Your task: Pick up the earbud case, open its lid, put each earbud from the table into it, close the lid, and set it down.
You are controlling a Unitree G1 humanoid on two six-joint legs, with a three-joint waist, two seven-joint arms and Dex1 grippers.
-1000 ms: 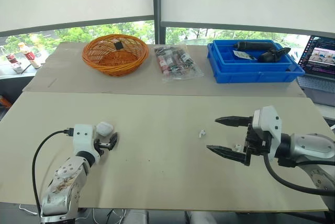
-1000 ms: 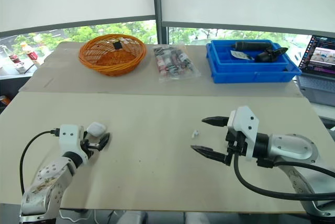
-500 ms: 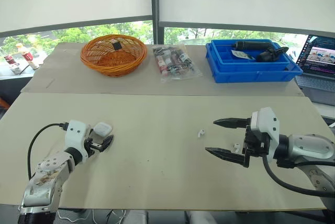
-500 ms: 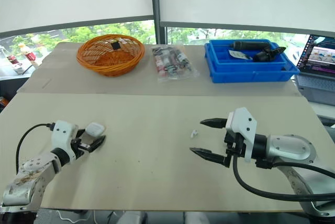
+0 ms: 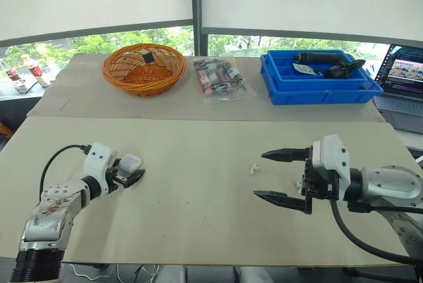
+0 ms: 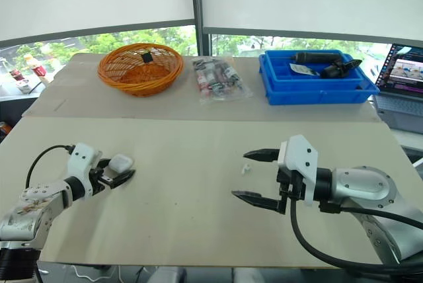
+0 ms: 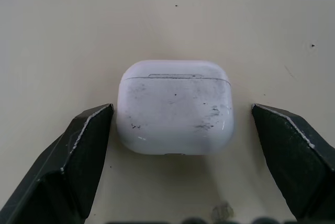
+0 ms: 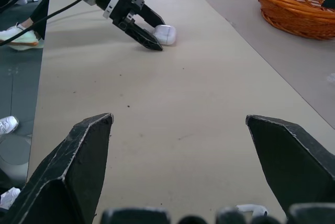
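Item: earbud case [image 7: 175,108], lid shut, lying on table [image 5: 198,217], left side.
Detail: left gripper [image 5: 132,170] open, one finger either side of case, narrow gaps, no grip; earbud [image 5: 253,168] loose mid-table; right gripper [image 5: 259,175] spread wide, empty; second earbud [image 5: 299,184] partly hidden behind it.

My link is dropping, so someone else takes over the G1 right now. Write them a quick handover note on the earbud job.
Left gripper: open, fingers on either side of the earbud case, not gripping it.
Right gripper: open, holding nothing, over the table.
Case: on the table, lid shut.
First earbud: on the table near the right gripper's fingertips.
Second earbud: on the table near that gripper's base.
Done: left gripper lined up on the case.
Left: grip and lift the case, open the lid, load both earbuds, close it, set it down.
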